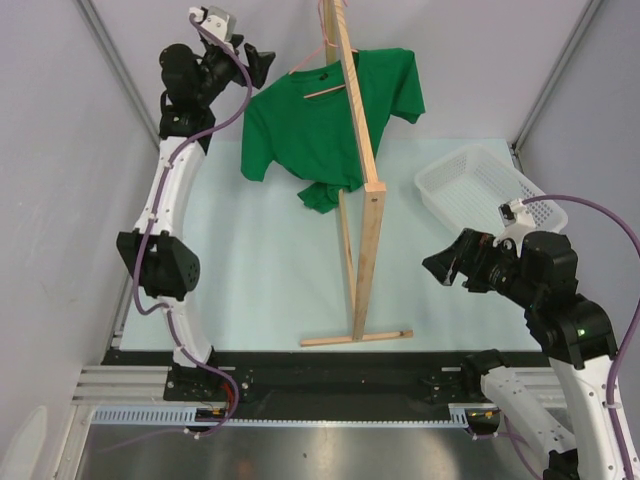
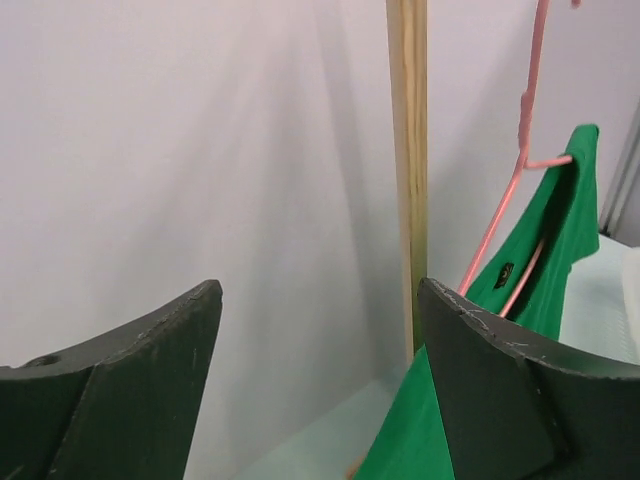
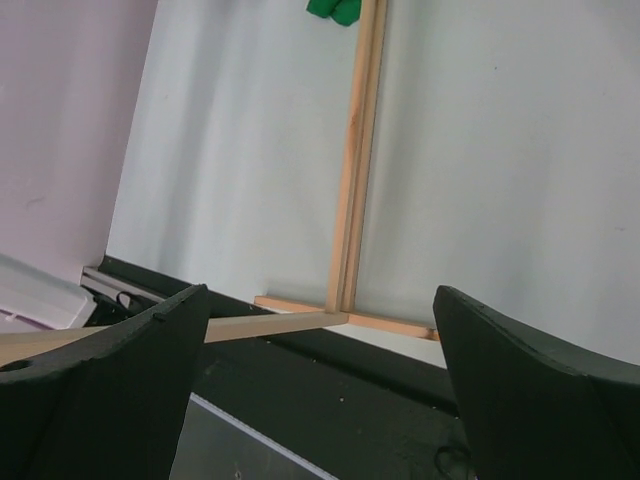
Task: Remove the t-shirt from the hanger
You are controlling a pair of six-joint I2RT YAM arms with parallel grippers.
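Observation:
The green t-shirt (image 1: 310, 130) hangs on the pink wire hanger (image 1: 306, 62), which hooks over the top of the tall wooden rack (image 1: 368, 230); the shirt's hem is bunched low by the post. My left gripper (image 1: 262, 58) is raised beside the shirt's left shoulder, apart from it. In the left wrist view it (image 2: 320, 300) is open with the rack's post and a low corner of the t-shirt between its fingers; the rest of the t-shirt (image 2: 565, 230) and the hanger (image 2: 497, 225) lie beyond the right finger. My right gripper (image 1: 436, 268) hovers well above the table at the right, open (image 3: 320, 300) and holding nothing.
A white plastic basket (image 1: 480, 185) sits at the back right of the table. The rack's foot bar (image 1: 357, 338) lies near the front edge, and its post (image 3: 355, 170) crosses the right wrist view. Grey walls close in on both sides.

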